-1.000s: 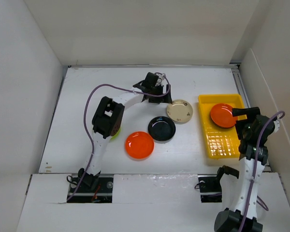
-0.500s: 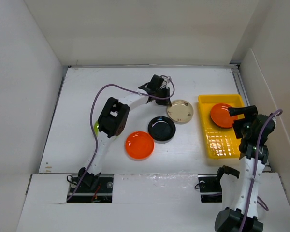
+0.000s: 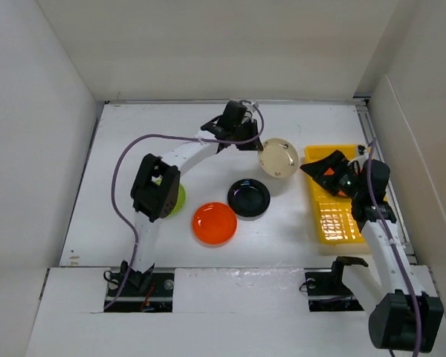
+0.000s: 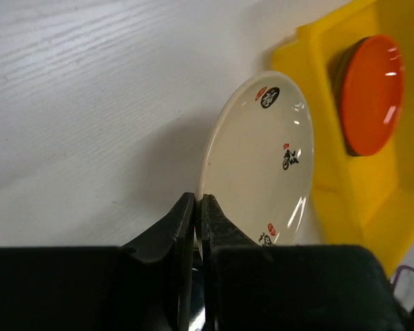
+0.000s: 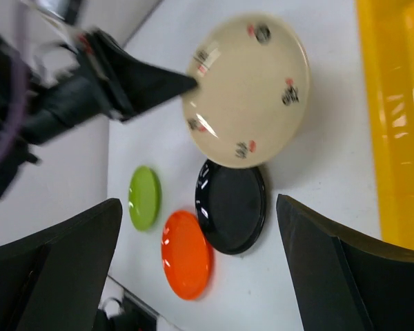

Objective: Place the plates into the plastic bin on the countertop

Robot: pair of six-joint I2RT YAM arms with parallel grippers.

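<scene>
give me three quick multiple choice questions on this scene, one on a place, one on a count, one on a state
1. Where is the black plate? A held aloft; B on the countertop; C standing on edge.
2. How many plates lie flat on the countertop? A one; B five; C three.
3. The left pincer is: A shut on the cream plate; B open, empty; C shut, empty.
Answers: 1 B, it lies on the white surface beside the orange plate. 2 C, the black plate, orange plate and lime green plate. 3 A, its jaws pinch the cream rim.
</scene>
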